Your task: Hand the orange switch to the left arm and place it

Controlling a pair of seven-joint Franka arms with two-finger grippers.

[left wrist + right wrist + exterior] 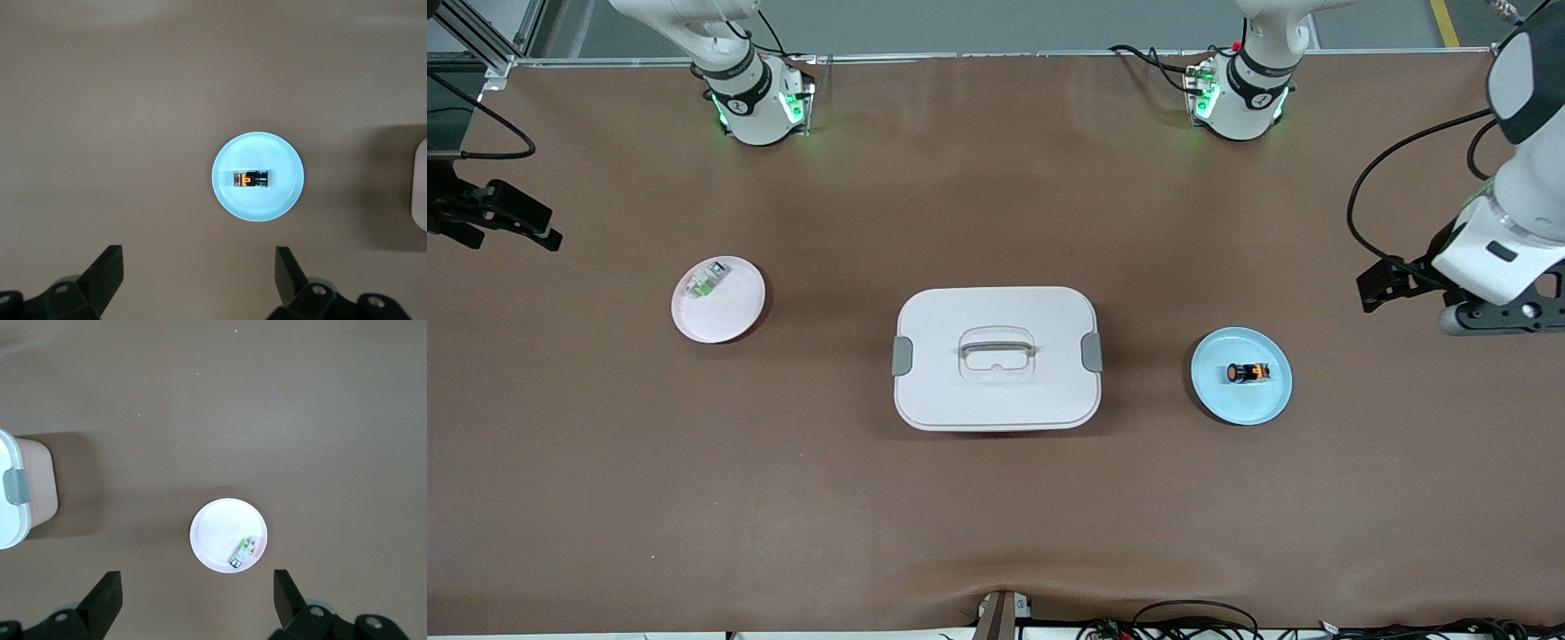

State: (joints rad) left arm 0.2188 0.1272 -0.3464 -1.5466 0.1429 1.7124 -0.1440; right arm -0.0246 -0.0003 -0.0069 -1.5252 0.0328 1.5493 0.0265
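I see the orange switch [1247, 373] lying on its side on the blue plate [1214, 389], which sits on the table [996, 533] toward the left arm's end, roughly midway between the edge with the robots' bases and the edge nearest the front camera. The box [996, 396] stands at the middle of the table with its lid on, grey latches at both short ends and the handle lying flat on top; it sits between the blue plate and the pink plate [734, 316]. The pink plate lies toward the right arm's end, a little farther from the front camera than the box, and carries the small clear-and-green component [706, 279] near its rim. My left gripper [197, 277] hangs in the air over bare table at the left arm's end, close to that table edge and off to the side of the blue plate; in the left wrist view its fingers [107, 270] stand wide apart with nothing between them, and the switch [251, 179] shows on the plate [230, 193] below. My right gripper [197, 597] hangs at the right arm's end, near that edge, and shows only partly in the front view [494, 213]; its fingers [107, 593] are likewise spread and empty, with the pink plate [213, 533] and the component [244, 551] below, and a corner of the box [17, 513] in sight.
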